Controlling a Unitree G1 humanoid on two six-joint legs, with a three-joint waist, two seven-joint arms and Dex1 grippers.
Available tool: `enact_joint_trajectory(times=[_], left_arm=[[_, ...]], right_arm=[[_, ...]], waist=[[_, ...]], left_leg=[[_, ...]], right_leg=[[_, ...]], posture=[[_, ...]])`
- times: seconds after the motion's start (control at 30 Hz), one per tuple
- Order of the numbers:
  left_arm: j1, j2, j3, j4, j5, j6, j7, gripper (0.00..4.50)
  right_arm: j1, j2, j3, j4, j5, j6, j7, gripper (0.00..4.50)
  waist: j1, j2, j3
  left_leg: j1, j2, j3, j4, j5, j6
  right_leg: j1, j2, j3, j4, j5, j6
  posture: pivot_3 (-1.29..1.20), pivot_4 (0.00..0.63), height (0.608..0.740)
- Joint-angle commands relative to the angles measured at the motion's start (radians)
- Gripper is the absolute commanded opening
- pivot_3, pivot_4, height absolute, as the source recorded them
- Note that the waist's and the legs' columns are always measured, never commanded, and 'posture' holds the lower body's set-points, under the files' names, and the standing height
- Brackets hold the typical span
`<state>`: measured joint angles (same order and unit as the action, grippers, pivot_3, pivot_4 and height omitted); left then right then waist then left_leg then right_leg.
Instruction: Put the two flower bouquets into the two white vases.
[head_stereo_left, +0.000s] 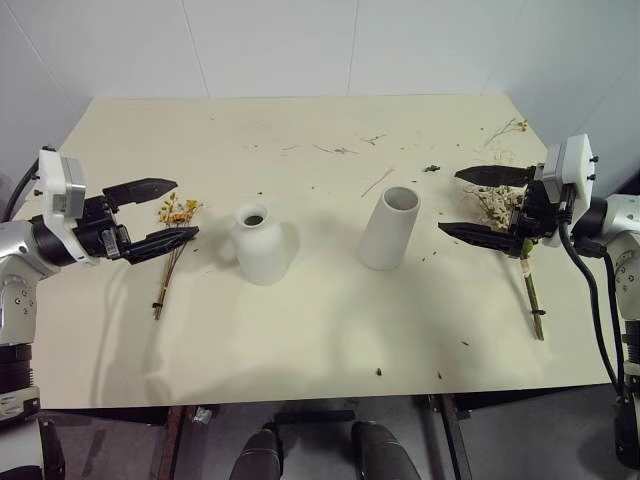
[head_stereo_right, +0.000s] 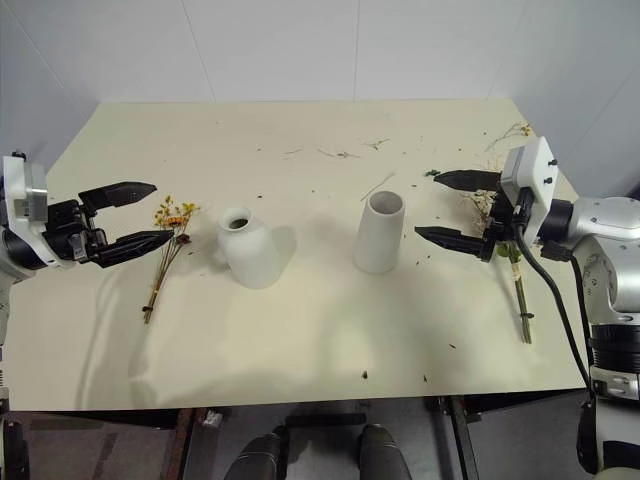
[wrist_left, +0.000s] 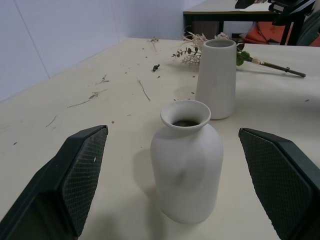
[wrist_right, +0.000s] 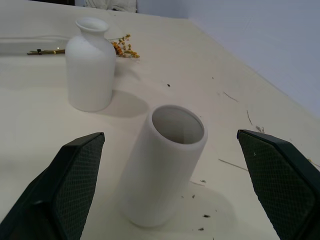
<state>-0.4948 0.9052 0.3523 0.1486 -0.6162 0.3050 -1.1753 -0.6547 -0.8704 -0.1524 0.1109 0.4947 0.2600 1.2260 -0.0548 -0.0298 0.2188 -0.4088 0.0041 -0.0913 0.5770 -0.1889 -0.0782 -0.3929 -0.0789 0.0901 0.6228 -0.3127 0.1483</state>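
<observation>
**Both bouquets still on the table**

Your left gripper (head_stereo_left: 160, 215) and right gripper (head_stereo_left: 478, 205) hover wide open and empty, each above its bunch, ready to descend. The thin bunch (head_stereo_left: 172, 250) lies left of the bottle vase (head_stereo_left: 262, 245); the bushy bunch (head_stereo_left: 510, 225) lies right of the cylinder vase (head_stereo_left: 390, 228).

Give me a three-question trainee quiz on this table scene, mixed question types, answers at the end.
1. True or false: both bouquets are already in the vases.
2. Which vase stands nearer the small yellow-flowered bunch? A) the short bottle-shaped vase B) the tall cylinder vase
3. Fill in: the left gripper and right gripper both have their jaws ____.

Key: 1 false, both lie on the table, the large bushy bunch at the right gripper's side; 2 A; 3 open.
</observation>
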Motion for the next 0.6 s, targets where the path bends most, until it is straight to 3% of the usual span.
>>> enact_joint_trajectory(times=[0.03, 0.33, 0.47, 0.6], left_arm=[[-0.007, 0.017, 0.024, -0.008, -0.007, -0.008, -0.018, 4.48], [-0.022, 0.014, 0.030, -0.063, -0.054, 0.042, -0.032, 4.48], [-0.041, -0.017, -0.003, -0.106, -0.062, 0.047, -0.029, 4.48], [-0.045, -0.045, -0.012, -0.167, -0.071, 0.065, -0.003, 4.48]], right_arm=[[-0.029, 0.000, -0.022, 0.011, -0.001, -0.025, 0.001, 4.50], [-0.018, -0.136, -0.015, 0.093, -0.079, 0.120, -0.024, 4.50], [-0.110, -0.223, 0.076, 0.236, -0.211, 0.329, -0.114, 4.50], [-0.214, -0.238, 0.173, 0.356, -0.299, 0.464, -0.127, 4.50]], waist=[[0.000, 0.000, 0.000], [0.002, 0.000, 0.000], [0.001, 0.000, 0.000], [-0.001, 0.000, 0.000]], left_leg=[[0.000, 0.000, 0.000, 0.000, 0.000, 0.000], [0.000, 0.000, 0.000, 0.000, 0.000, 0.000], [0.000, 0.000, 0.001, 0.002, 0.000, 0.000], [0.000, 0.000, 0.002, 0.002, 0.000, 0.000]], right_leg=[[0.000, 0.000, 0.000, 0.000, 0.000, 0.000], [0.000, 0.000, 0.000, 0.001, 0.000, 0.000], [-0.001, 0.000, 0.000, 0.001, 0.000, -0.001], [-0.001, 0.000, 0.002, 0.001, -0.002, -0.004]], posture=[[0.00, 0.150, 0.740], [0.00, 0.150, 0.740], [0.00, 0.150, 0.740], [0.00, 0.150, 0.740]])
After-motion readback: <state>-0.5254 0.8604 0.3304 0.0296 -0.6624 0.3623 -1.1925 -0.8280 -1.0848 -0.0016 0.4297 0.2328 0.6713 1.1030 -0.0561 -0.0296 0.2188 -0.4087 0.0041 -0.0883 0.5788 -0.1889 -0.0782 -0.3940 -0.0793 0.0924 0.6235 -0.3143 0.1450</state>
